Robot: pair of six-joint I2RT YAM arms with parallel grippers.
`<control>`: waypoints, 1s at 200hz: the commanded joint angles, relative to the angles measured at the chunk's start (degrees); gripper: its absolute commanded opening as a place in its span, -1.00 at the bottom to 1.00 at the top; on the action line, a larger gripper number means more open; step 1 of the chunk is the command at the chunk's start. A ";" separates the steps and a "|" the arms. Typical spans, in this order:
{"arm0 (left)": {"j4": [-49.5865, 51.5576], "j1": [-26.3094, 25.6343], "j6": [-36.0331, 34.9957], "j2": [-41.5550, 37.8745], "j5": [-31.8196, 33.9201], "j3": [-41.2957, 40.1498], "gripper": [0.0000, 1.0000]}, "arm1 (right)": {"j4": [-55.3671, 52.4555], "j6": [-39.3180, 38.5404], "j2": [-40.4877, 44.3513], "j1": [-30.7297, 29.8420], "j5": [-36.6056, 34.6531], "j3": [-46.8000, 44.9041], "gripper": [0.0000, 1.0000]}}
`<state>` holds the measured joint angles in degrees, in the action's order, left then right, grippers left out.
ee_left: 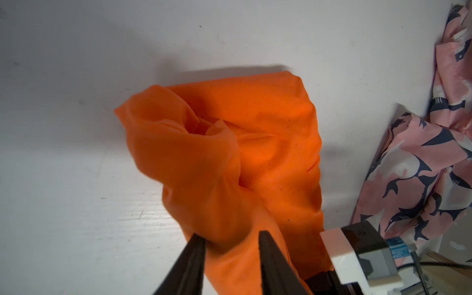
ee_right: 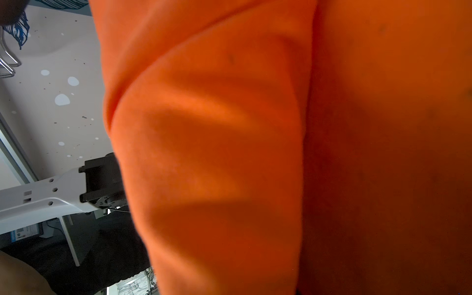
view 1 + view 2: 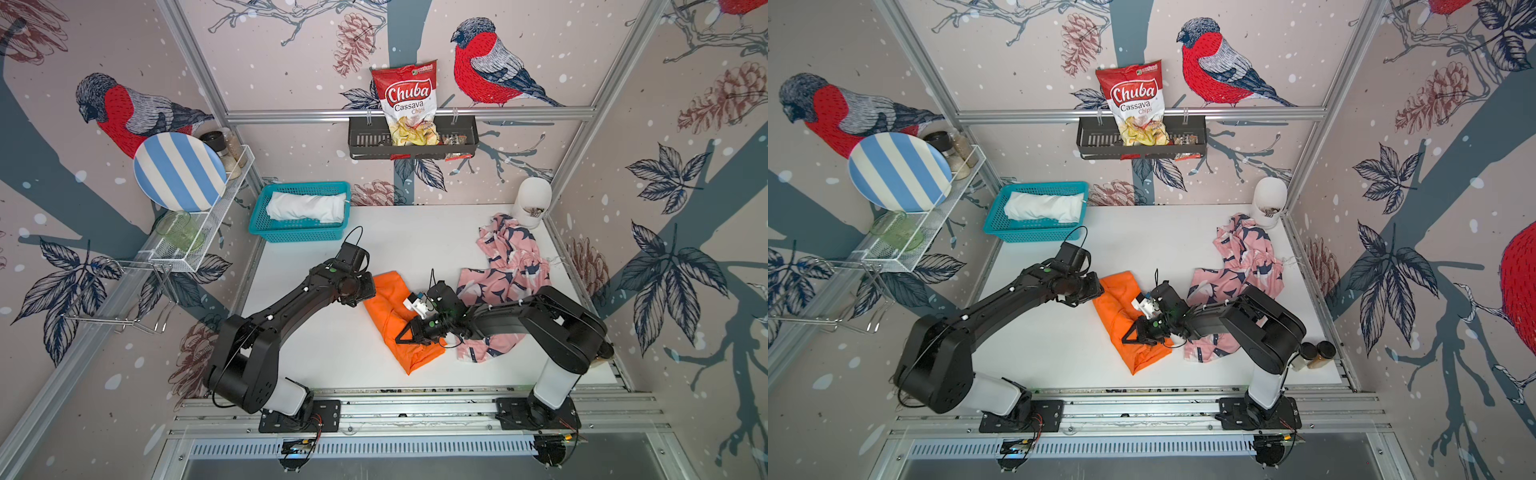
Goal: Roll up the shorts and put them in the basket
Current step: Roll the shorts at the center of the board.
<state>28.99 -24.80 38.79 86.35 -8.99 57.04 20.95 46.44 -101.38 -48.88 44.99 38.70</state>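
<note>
Orange shorts (image 3: 386, 299), plain and bright; pink shorts (image 3: 511, 266), printed with navy-and-white shapes; white shorts (image 3: 305, 206), plain. Basket (image 3: 299, 239), teal; plate (image 3: 178, 170), blue and cream stripes; chip bag (image 3: 405, 95), red and white. Table (image 3: 332, 340), white; wall shelf (image 3: 365, 143), black.

Orange shorts (image 3: 386, 299) (image 3: 1119, 297) (image 1: 268, 132) (image 2: 229, 153): plain bright orange, folded into a long, thick strip. They lie aslant at mid-table (image 3: 332, 365), with one end bunched into loose, rumpled folds.
Pink shorts (image 3: 511, 257) (image 3: 1246, 257) (image 1: 419, 166): pink with navy-and-white shapes, crumpled and unrolled, sprawled along the table's right side just beside the orange pair.
White shorts (image 3: 305, 208) (image 3: 1042, 206): plain white, rolled into a bundle, lying lengthwise inside the teal basket (image 3: 299, 235) at the far-left corner.
</note>
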 commanded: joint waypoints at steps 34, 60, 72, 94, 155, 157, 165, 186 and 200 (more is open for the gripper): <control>-2.80 -0.16 -2.22 7.93 4.93 0.45 -0.69 | -3.82 -1.37 2.42 -1.31 -4.91 -0.85 -0.36; -3.83 -0.31 -2.56 9.39 4.01 0.44 -0.62 | -21.28 -8.27 6.16 -4.80 -17.66 5.69 0.17; -3.88 -0.25 -2.60 8.68 3.99 0.44 -0.56 | -29.27 -10.18 8.45 -6.78 -26.55 9.03 0.41; -3.33 -0.26 -3.06 7.45 4.25 0.44 -0.51 | -43.08 -12.55 11.77 -10.79 -42.56 16.58 0.70; -3.37 -0.30 -3.35 5.63 3.37 -0.98 -0.47 | -65.58 -13.18 5.19 -22.06 -67.23 36.03 1.00; -3.41 -0.26 -3.32 5.66 3.28 -0.97 -0.47 | -65.90 -13.14 4.83 -22.40 -67.49 36.50 1.00; -3.50 -0.30 -3.40 5.79 3.13 -0.94 -0.48 | -67.17 -12.97 2.99 -23.61 -68.62 38.29 1.00; -3.84 -0.30 -3.49 6.31 2.77 -0.52 -0.47 | -67.64 -11.92 -0.72 -25.30 -68.30 40.58 1.00; -4.29 -0.25 -3.61 6.82 2.41 -0.39 -0.47 | -65.17 -10.79 -2.22 -25.31 -65.59 39.88 1.00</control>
<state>25.80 -24.99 35.99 92.51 -5.91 56.25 -42.09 34.26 -101.45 -73.93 -19.35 78.46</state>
